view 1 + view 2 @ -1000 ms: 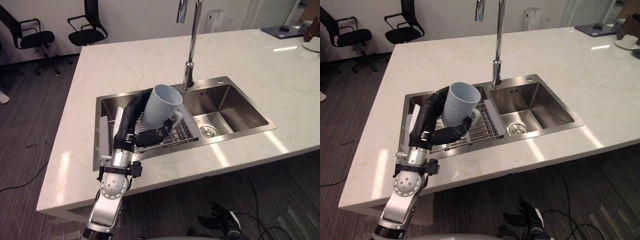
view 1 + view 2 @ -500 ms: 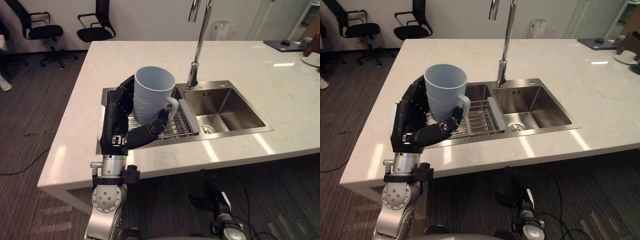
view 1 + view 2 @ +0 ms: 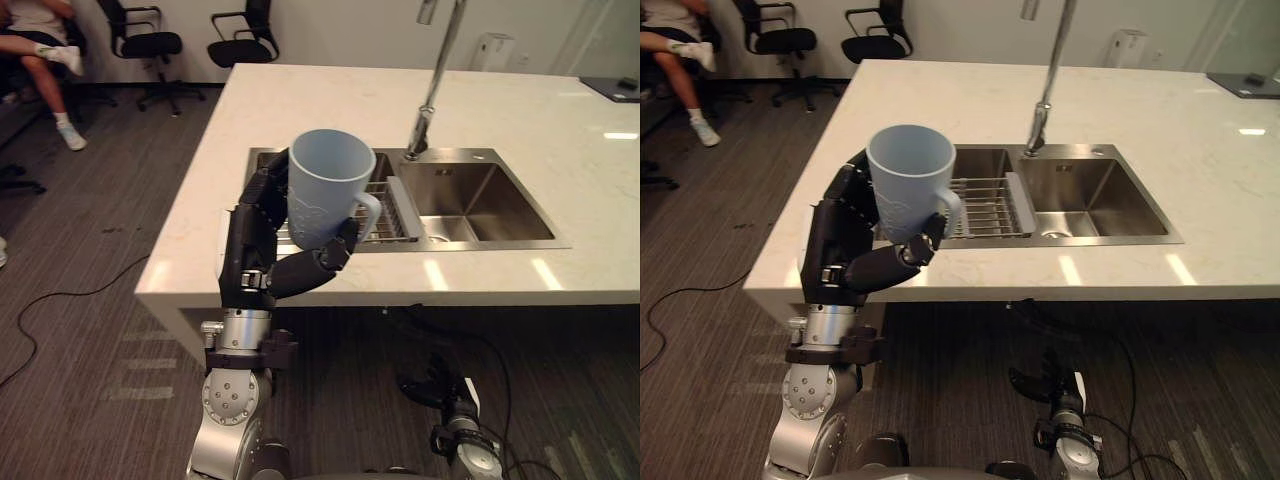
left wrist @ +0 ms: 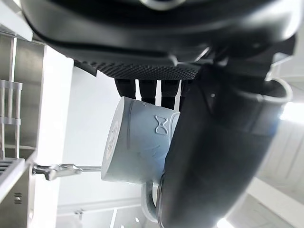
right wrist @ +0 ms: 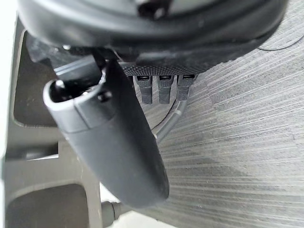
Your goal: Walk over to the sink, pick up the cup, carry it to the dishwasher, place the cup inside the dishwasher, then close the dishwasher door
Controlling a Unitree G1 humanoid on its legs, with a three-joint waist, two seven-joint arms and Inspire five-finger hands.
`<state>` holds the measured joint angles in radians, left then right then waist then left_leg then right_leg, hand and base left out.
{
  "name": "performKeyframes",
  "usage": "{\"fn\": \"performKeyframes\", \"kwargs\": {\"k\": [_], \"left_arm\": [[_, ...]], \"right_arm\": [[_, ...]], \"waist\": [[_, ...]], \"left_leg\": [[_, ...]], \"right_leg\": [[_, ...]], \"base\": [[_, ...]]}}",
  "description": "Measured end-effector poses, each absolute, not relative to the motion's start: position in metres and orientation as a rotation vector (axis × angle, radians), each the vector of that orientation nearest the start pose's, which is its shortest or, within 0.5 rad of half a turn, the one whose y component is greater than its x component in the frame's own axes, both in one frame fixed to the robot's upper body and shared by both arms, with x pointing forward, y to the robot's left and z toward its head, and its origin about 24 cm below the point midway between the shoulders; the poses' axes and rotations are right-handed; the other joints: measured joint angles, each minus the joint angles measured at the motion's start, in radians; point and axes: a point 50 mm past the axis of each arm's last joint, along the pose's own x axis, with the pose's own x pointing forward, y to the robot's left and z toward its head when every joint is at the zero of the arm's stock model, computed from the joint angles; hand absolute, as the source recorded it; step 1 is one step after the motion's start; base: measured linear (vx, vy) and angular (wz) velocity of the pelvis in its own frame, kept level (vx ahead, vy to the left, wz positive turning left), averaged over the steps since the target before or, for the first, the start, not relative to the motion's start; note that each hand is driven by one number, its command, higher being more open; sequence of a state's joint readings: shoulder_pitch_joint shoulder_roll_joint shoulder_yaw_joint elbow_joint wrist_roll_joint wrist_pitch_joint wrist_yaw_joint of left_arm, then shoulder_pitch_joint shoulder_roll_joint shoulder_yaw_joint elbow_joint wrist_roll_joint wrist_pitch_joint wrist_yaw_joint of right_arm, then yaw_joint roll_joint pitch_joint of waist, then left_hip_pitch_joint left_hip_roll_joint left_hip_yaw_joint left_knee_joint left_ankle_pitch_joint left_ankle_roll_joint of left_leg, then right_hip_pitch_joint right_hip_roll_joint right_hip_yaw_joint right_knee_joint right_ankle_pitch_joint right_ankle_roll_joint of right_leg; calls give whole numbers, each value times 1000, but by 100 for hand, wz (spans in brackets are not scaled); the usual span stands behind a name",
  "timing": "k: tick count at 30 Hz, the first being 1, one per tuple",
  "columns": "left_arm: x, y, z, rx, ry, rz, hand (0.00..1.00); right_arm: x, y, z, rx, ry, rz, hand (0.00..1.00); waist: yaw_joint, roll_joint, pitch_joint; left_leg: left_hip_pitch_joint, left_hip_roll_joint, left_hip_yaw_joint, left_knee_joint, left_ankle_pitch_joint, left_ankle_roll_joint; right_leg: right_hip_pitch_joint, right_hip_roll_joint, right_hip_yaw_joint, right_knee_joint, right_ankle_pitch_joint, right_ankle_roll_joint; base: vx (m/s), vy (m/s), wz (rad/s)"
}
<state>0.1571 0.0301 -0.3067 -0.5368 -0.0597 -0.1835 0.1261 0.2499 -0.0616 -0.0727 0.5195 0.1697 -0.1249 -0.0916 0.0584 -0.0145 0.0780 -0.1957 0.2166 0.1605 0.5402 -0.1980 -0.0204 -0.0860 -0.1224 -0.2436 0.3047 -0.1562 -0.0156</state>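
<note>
A pale blue cup (image 3: 325,190) with a handle stands upright, mouth up, in my left hand (image 3: 255,245). The fingers wrap its far side and the thumb presses the side near the handle. I hold it in the air over the counter's near left edge, off the sink (image 3: 480,200) with its wire rack (image 3: 395,215). In the left wrist view the cup (image 4: 137,142) shows past the thumb, bottom toward the camera. My right hand (image 3: 432,385) hangs low near the floor with relaxed fingers, holding nothing.
The pale stone counter (image 3: 560,110) carries a tall faucet (image 3: 432,90) behind the sink. Two black office chairs (image 3: 150,45) stand at the back left, where a person's legs (image 3: 45,50) show. Dark carpet lies left of the counter.
The cup has come up off the wire rack, turned from tilted to upright, and now sits nearer the counter's edge. The whole view has pulled back from the sink.
</note>
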Motion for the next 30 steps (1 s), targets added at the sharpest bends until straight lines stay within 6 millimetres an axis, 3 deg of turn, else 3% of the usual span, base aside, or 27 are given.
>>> {"fn": "performKeyframes", "kwargs": {"k": [2,3,4,5,6,8,16,20,21,23,25,26,30], "left_arm": [[200,99,139,-176,-529,-156,30],[202,99,134,-165,-507,-154,30],[206,100,127,-148,-475,-155,30],[207,100,123,-142,-461,-156,30],[210,99,115,-136,-421,-156,30],[212,99,108,-124,-386,-155,30],[212,98,106,-124,-371,-175,30],[211,97,105,-127,-364,-180,30],[211,97,104,-127,-361,-177,30],[209,99,103,-130,-356,-162,30],[206,106,106,-135,-368,-123,30],[204,111,108,-141,-376,-95,30],[199,111,103,-178,-348,-57,30]], "right_arm": [[137,-199,-107,92,643,-307,90],[135,-195,-110,100,658,-296,90],[129,-186,-113,116,680,-271,90],[128,-183,-115,119,688,-258,90],[125,-181,-118,122,705,-254,90],[124,-182,-121,119,728,-256,90],[131,-187,-122,91,728,-250,90],[130,-190,-122,79,730,-254,90],[129,-189,-122,81,733,-255,90],[125,-185,-121,89,730,-257,90],[130,-180,-116,93,695,-237,90],[136,-177,-110,93,660,-221,90],[150,-172,-95,86,577,-189,90]], "waist": [[-9,15,-22],[-4,12,-32],[-9,-14,-51],[-17,-22,-56],[-32,-25,-57],[-29,-24,-56],[-33,-22,-55],[-37,-19,-43],[-42,-18,-41],[-49,-23,-41],[-42,-32,-44],[-27,-31,-41],[-6,-5,-55]], "left_leg": [[68,-22,8,-118,-71,-46],[72,-37,19,-154,-60,-44],[69,-75,12,-203,-26,-27],[66,-92,2,-216,-17,-21],[57,-126,-18,-230,4,-10],[60,-147,-17,-236,13,8],[90,-160,-19,-255,15,11],[106,-171,-68,-258,13,13],[107,-175,-84,-258,13,14],[101,-202,-150,-253,8,18],[70,-223,-183,-220,2,9],[41,-225,-198,-192,-5,-4],[-20,-207,-304,-151,16,-42]], "right_leg": [[-16,-22,-1,-8,16,42],[-22,-25,19,-21,23,49],[-19,-30,53,-72,40,63],[-17,-33,67,-96,54,66],[8,-36,91,-150,96,70],[29,-47,104,-192,128,83],[67,-47,103,-233,144,93],[62,-55,117,-119,87,82],[57,-55,149,-87,72,81],[34,-53,323,28,-6,88],[34,-56,376,46,-69,100],[29,-60,361,37,-106,138],[42,-23,251,42,-110,113]], "base": [[-118,254,25],[-62,220,14],[-34,143,24],[3,145,66],[20,111,55],[73,160,24],[53,19,0],[-46,-17,30],[-91,-19,73],[-53,-70,91],[-46,-134,69],[-53,-154,59],[17,-152,72]]}}
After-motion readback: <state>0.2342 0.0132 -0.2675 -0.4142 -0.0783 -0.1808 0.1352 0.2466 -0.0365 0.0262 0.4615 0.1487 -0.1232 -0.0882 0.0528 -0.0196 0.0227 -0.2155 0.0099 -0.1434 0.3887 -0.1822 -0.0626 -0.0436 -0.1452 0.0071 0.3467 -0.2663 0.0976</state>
